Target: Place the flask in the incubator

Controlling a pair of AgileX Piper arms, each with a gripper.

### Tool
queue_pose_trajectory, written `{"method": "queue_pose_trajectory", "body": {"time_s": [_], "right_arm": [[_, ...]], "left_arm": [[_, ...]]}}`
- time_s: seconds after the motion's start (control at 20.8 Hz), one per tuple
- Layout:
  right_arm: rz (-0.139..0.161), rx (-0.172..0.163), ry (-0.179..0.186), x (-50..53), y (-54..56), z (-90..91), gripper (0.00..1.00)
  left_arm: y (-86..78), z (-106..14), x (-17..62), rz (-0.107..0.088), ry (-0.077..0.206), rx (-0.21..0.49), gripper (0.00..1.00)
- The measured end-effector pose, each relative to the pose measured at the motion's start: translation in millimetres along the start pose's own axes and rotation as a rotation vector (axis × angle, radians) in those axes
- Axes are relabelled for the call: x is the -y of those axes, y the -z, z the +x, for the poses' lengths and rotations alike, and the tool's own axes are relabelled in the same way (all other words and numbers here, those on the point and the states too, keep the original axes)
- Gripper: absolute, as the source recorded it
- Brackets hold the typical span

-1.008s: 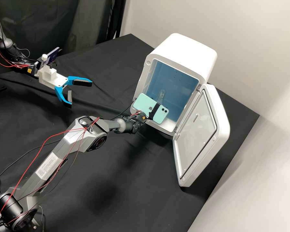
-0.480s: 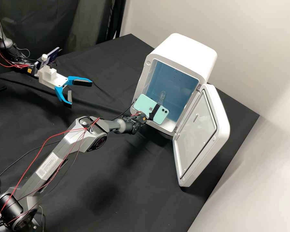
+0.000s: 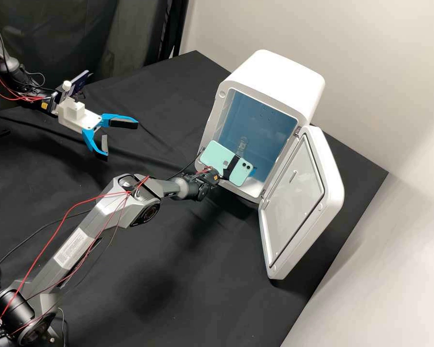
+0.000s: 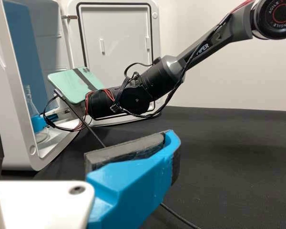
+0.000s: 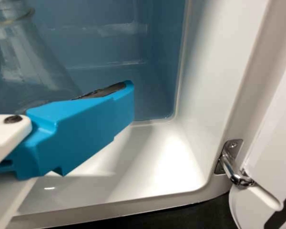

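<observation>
The white incubator (image 3: 275, 77) stands at the bench's far right with its door (image 3: 299, 202) swung open. Inside its blue chamber stands the clear glass flask (image 3: 242, 143), whose cone (image 5: 24, 52) fills one side of the right wrist view. My right arm reaches into the chamber. Its gripper (image 4: 38, 123) sits low at the flask's body, with its blue fingers opened, letting go of the glass. A mint-green phone (image 3: 225, 161) on that wrist hides the gripper from above. My left gripper (image 3: 118, 139) hangs open and empty over the bench's far left.
The right arm's grey links (image 3: 125, 202) cross the middle of the black bench (image 3: 188, 270). The open door's hinge (image 5: 233, 167) is close beside the right gripper. A pale wall (image 3: 371, 58) stands behind the incubator.
The flask's neck has sunk slightly lower inside the chamber. The left arm has not moved.
</observation>
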Motion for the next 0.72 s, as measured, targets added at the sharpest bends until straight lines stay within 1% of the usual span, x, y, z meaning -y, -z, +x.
{"method": "queue_pose_trajectory", "body": {"time_s": [0.05,0.14,0.19,0.53,0.62,0.72], "right_arm": [[0.002,0.0,0.0,0.0,0.0,0.0,1.0],[0.02,0.0,0.0,0.0,0.0,0.0,1.0],[0.025,0.0,0.0,0.0,0.0,0.0,1.0],[0.011,-0.004,0.006,0.5,0.4,0.0,1.0],[0.027,-0.004,0.006,0.5,0.4,0.0,1.0],[0.029,-0.004,0.006,0.5,0.4,0.0,1.0]], "left_arm": [[0.0,0.0,0.0,0.0,0.0,0.0,1.0],[0.0,0.0,0.0,0.0,0.0,0.0,1.0],[0.0,0.0,0.0,0.0,0.0,0.0,1.0],[0.1,0.3,-0.4,0.001,-0.002,0.0,1.0],[0.1,0.3,-0.4,0.001,-0.002,0.0,1.0],[0.1,0.3,-0.4,0.001,-0.002,0.0,1.0]]}}
